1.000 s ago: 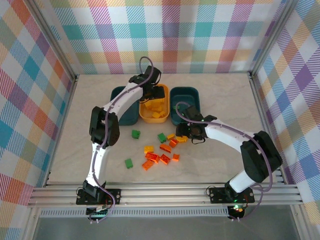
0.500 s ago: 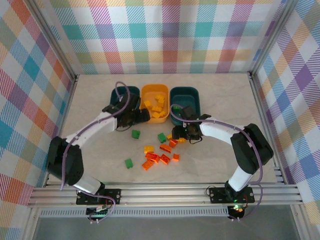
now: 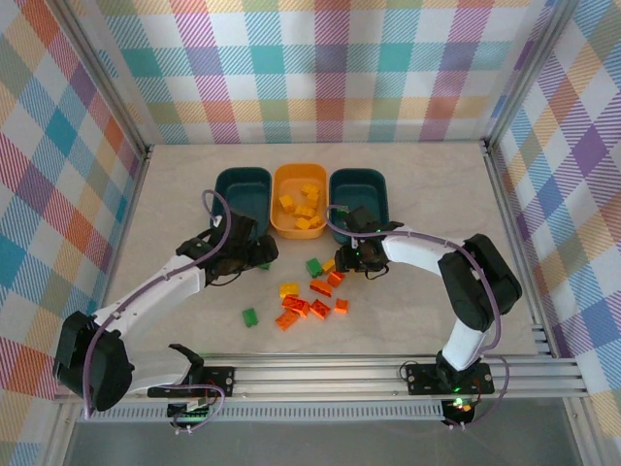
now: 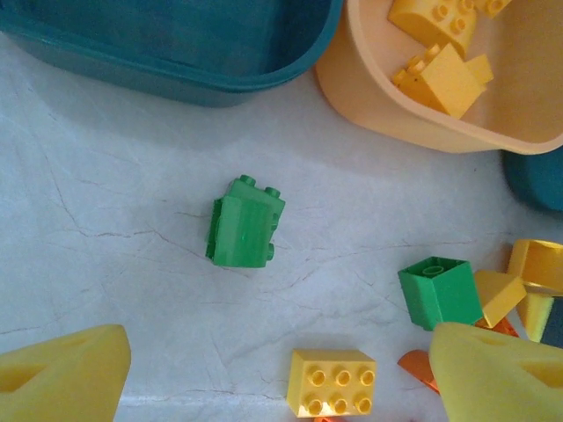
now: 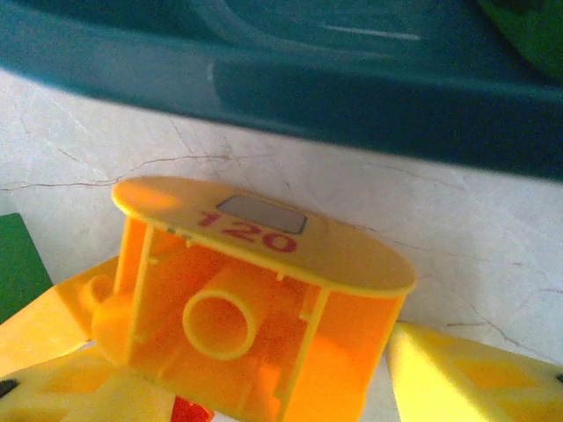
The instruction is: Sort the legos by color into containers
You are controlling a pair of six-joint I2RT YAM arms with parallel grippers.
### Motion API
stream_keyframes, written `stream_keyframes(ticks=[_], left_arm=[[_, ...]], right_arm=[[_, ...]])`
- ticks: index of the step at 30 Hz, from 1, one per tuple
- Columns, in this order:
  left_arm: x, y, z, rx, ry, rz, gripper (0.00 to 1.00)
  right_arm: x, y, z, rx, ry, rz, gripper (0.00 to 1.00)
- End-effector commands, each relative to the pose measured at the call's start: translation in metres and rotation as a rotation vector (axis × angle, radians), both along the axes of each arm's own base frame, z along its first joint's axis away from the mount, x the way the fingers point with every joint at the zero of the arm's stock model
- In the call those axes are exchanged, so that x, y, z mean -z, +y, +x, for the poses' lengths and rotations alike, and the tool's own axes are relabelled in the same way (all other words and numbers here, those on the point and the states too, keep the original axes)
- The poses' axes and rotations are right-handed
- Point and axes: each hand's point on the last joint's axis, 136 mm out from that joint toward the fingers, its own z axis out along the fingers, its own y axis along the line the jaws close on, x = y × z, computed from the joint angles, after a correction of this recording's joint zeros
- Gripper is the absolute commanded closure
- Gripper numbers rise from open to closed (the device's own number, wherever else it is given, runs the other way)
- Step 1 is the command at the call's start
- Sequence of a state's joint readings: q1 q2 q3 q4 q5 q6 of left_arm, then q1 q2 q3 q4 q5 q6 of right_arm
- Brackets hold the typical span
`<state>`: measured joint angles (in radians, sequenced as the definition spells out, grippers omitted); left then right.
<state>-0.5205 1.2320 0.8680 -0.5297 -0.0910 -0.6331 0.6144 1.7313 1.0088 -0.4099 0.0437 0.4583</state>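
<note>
Three containers stand in a row: a dark teal tub (image 3: 243, 189), a yellow-orange tub (image 3: 301, 199) holding several yellow legos (image 3: 303, 209), and a second teal tub (image 3: 359, 189). Loose legos lie in front of them: green (image 3: 314, 266), yellow (image 3: 288, 288), orange-red (image 3: 310, 306). My left gripper (image 3: 254, 252) (image 4: 281, 387) is open, well above the table, with a green lego (image 4: 244, 233) lying on its side just ahead of its fingers. My right gripper (image 3: 351, 260) (image 5: 264, 387) is part open around a yellow lego (image 5: 255, 299), whose hollow underside faces the camera, close before the right teal tub (image 5: 308, 79).
Near the left gripper lie a yellow six-stud brick (image 4: 332, 382) and a green cube (image 4: 438, 292). Another green brick (image 3: 249, 316) lies alone toward the front. Checked walls and metal rails (image 3: 310, 374) enclose the marble table.
My left arm swung back from the yellow-orange tub and is now in front of the left teal tub, by the green lego. My right gripper's fingers closed in on the yellow lego.
</note>
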Motion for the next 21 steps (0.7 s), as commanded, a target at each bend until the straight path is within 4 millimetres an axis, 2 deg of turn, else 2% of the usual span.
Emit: stream_keyframes(ticks=[1, 7, 12, 21], left_arm=[[0.007, -0.001, 0.000, -0.001, 0.014, 0.010, 0.12], [0.006, -0.003, 0.003, 0.006, 0.008, 0.013, 0.12], [0.007, 0.000, 0.000, 0.002, 0.015, 0.021, 0.12], [0.008, 0.002, -0.002, 0.003, 0.016, 0.031, 0.12]], right_arm=[[-0.002, -0.001, 0.003, 0.007, -0.017, 0.008, 0.40], [-0.003, -0.005, 0.020, -0.005, -0.081, -0.055, 0.41], [-0.007, 0.004, 0.024, -0.016, -0.084, -0.019, 0.58], [-0.013, 0.006, 0.008, -0.040, -0.076, 0.020, 0.80]])
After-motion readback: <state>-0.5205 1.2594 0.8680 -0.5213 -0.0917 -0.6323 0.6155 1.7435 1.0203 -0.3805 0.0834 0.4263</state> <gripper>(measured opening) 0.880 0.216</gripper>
